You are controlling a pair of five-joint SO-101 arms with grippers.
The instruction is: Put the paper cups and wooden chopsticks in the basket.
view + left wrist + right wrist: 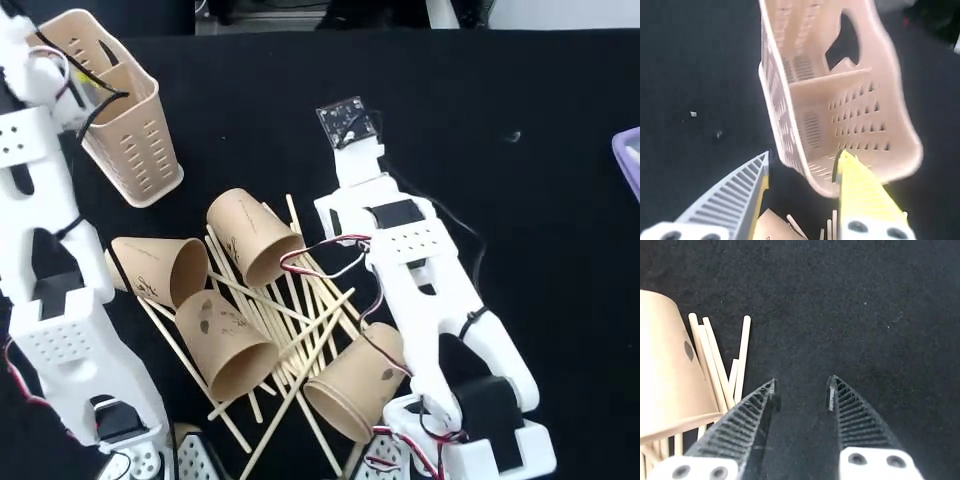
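A beige slotted basket [130, 130] stands at the back left of the black table. My left gripper [804, 156] hangs open at the basket [840, 115], its yellow fingertip [845, 165] inside the near rim and the grey one outside. Several brown paper cups lie on their sides in the middle, among them one [252, 235] at the back and one [362, 385] at the front. Wooden chopsticks [285, 320] are strewn between and under the cups. My right gripper [801, 387] is open over bare cloth, beside the chopstick ends [715, 355] and a cup [665, 380].
The right arm [430, 290] stretches from the front right toward the pile, and the left arm [50, 300] runs along the left edge. A purple object [628, 160] sits at the right edge. The black cloth [520, 120] at the back right is bare.
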